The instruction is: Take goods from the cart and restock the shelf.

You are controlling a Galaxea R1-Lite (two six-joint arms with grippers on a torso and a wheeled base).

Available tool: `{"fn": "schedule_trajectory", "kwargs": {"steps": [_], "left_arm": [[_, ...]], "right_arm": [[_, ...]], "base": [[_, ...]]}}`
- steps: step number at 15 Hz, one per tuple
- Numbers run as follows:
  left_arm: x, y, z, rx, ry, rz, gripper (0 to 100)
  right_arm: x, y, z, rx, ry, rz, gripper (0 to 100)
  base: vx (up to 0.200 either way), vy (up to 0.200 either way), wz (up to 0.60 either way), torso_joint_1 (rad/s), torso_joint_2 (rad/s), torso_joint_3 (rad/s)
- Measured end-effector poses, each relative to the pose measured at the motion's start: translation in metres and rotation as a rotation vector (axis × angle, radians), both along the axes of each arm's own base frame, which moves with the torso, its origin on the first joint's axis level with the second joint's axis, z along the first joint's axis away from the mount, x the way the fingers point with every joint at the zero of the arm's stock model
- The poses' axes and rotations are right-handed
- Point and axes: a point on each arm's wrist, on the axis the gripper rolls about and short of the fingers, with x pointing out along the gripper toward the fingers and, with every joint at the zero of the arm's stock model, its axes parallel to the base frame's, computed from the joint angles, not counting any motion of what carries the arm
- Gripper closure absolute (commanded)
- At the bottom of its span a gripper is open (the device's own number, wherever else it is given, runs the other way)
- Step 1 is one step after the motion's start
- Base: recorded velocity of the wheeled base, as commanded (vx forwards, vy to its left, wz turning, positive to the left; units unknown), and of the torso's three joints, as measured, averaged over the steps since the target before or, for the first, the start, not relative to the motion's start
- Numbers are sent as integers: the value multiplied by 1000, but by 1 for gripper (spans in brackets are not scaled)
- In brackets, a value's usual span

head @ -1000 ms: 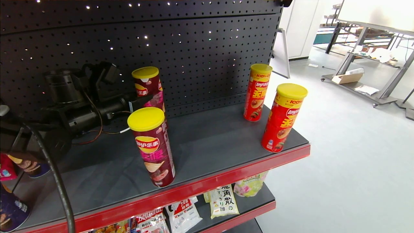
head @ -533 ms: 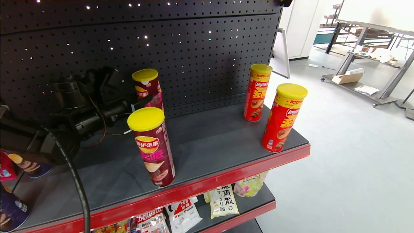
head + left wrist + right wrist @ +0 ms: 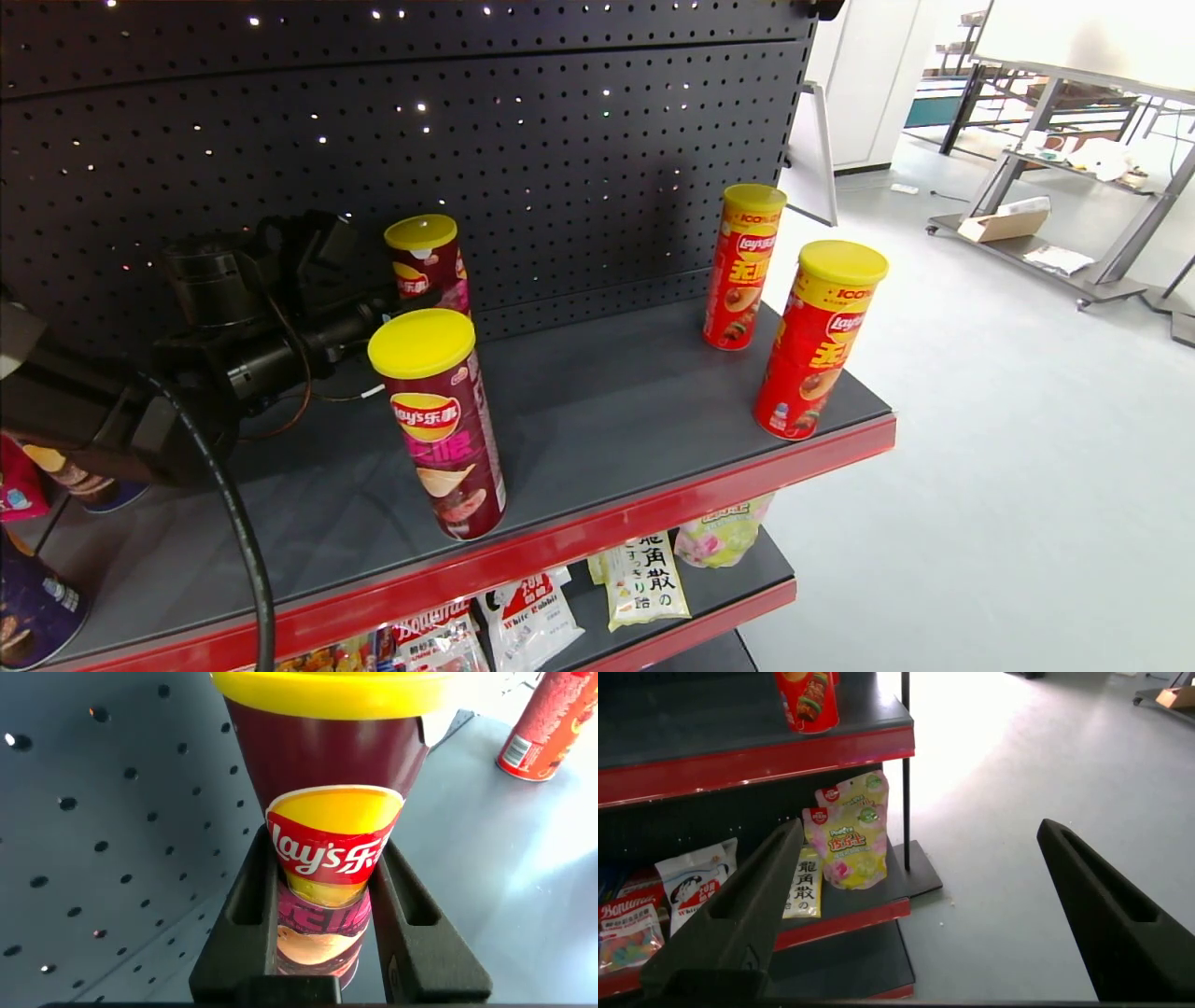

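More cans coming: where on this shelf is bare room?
The shelf is bare between the front maroon can and the rear red can and front red can. Back left is crowded: left gripper grips the rear maroon can.

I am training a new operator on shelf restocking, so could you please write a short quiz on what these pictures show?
1. Multiple choice: what is the left claw shut on?
A) a green glass bottle
B) a maroon cylindrical chip can with a yellow plastic lid
C) a white paper cup
2. True or false: the right claw is open and holds nothing.
3. Fill the blank: ____ red cylindrical chip cans with yellow lids stand upright at the right end of the dark grey metal shelf.

Key: 1 B; 2 true; 3 two.
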Motion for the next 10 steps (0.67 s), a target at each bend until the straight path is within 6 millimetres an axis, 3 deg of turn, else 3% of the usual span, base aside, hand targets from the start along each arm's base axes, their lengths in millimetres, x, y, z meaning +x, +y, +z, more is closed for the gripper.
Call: {"fn": "schedule_trajectory", "kwargs": {"steps": [10], "left_arm": [[-10,-5,-4,3,22,-17,100]], "right_arm": [[0,0,0,0,0,1,0]], "base": [[0,0,0,0,0,0]]}}
